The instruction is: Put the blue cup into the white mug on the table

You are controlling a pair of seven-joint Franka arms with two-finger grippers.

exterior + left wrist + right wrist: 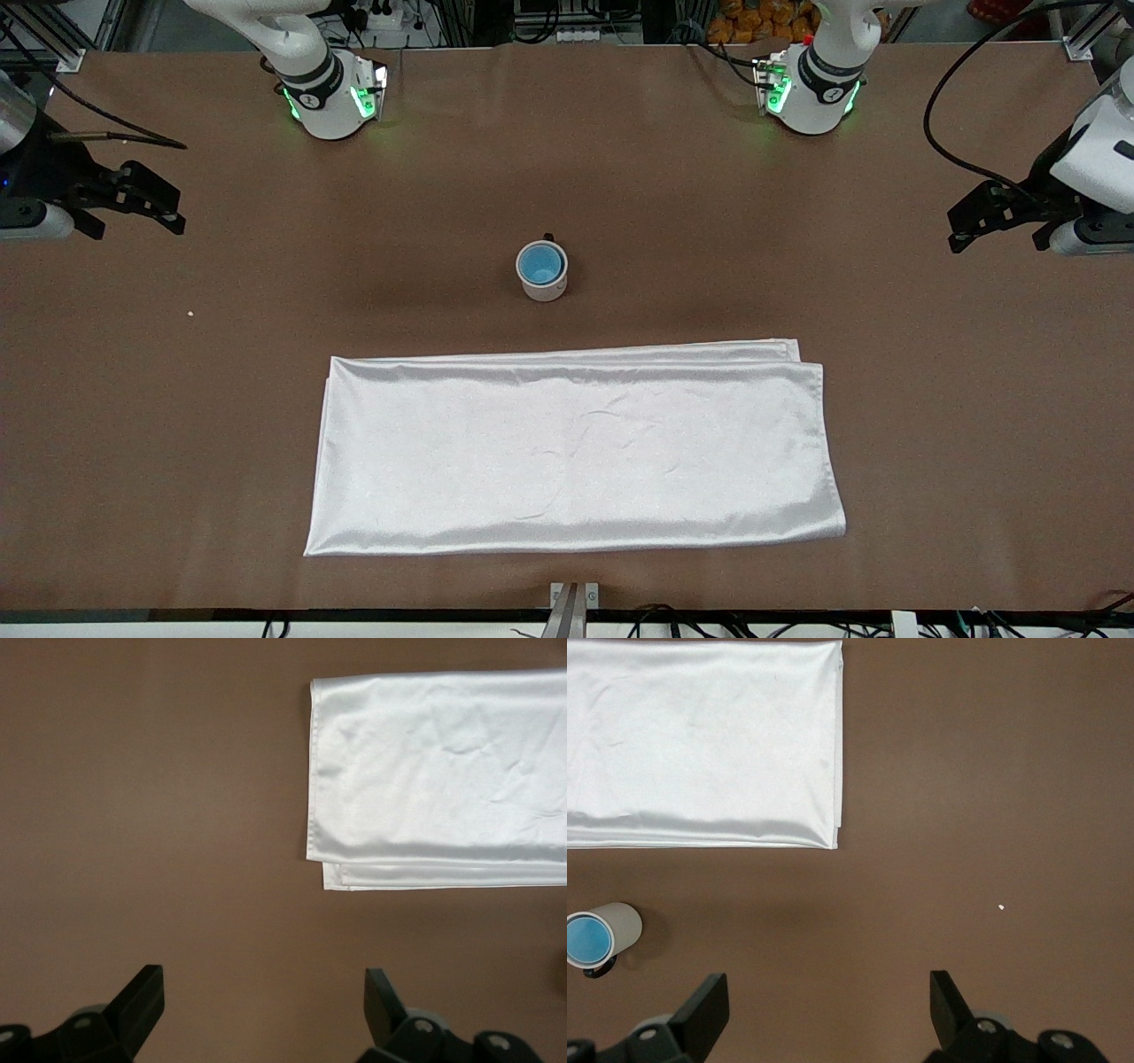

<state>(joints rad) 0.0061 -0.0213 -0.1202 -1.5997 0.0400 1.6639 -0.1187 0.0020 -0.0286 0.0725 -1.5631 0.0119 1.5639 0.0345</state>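
The blue cup (540, 262) sits inside the white mug (545, 285), which stands upright in the middle of the brown table (797, 266). The mug's black handle points toward the robots' bases. In the right wrist view the mug (622, 926) shows with the blue cup (588, 938) in it. My left gripper (959, 229) is open and empty over the left arm's end of the table, and nothing lies between its fingers in its wrist view (264, 997). My right gripper (177, 208) is open and empty over the right arm's end, well apart from the mug (829, 997).
A shiny white folded cloth (576, 452) lies flat nearer to the front camera than the mug; it also shows in the left wrist view (443, 771) and the right wrist view (700, 744). A tiny white crumb (190, 312) lies toward the right arm's end.
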